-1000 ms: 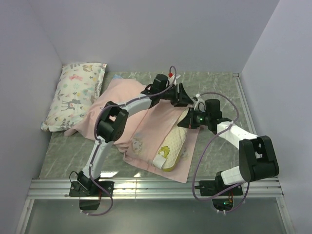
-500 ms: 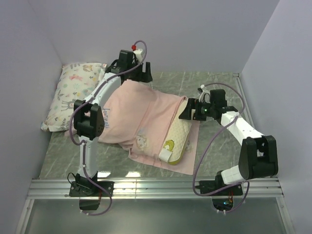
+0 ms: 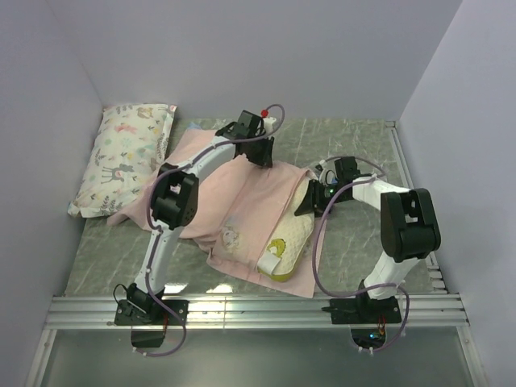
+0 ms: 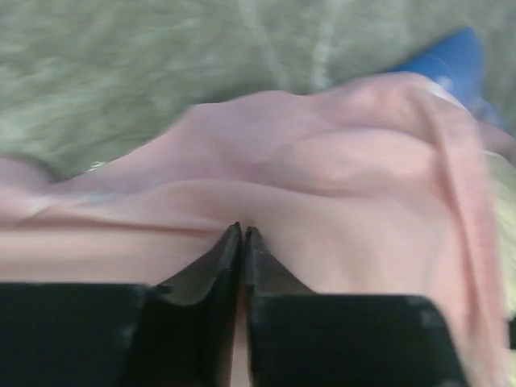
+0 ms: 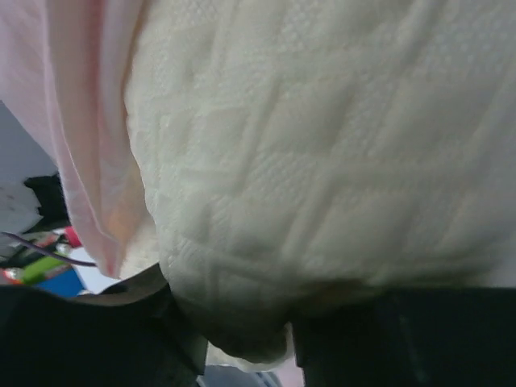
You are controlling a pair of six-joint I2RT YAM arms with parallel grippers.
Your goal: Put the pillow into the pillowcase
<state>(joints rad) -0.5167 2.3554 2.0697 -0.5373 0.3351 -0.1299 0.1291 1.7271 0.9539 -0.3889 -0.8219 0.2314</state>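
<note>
Two robot arms work over a green marbled worktop [image 3: 355, 242]. The left hand [image 3: 256, 153] is at the far end of a pale pink fabric pillowcase [image 3: 250, 193], and the right hand [image 3: 316, 192] is at the far end of a cream foam pillow [image 3: 289, 234].

In the left wrist view, the left hand [image 4: 242, 230] has its two dark fingers drawn almost together. Their tips meet on a fold of the pale pink fabric pillowcase [image 4: 322, 177], which looks pinched between them. Beyond the tips the cloth rises in soft ridges. Something blue beyond the cloth [image 4: 451, 60] shows up and to the right of the hand, and bare worktop [image 4: 121, 64] lies past it.

In the right wrist view, the right hand [image 5: 234, 322] has its fingers standing part-way open. The quilted end of the cream foam pillow [image 5: 322, 145] bulges between them and presses against both. A pink edge of the pillowcase [image 5: 81, 97] hangs just left of this hand, against the pillow's side.

From above, the pillow runs from the right hand toward the arms' bases. The pillowcase covers its left flank and lies under it, and its near end with the yellow band [image 3: 270, 264] sticks out uncovered. The rest of the case spreads toward the bases from the left hand and out to that hand's left. Well to the left of the left hand, a white pillow with an animal-and-flower print [image 3: 125, 157] lies beside the wall, apart from both hands.
</note>
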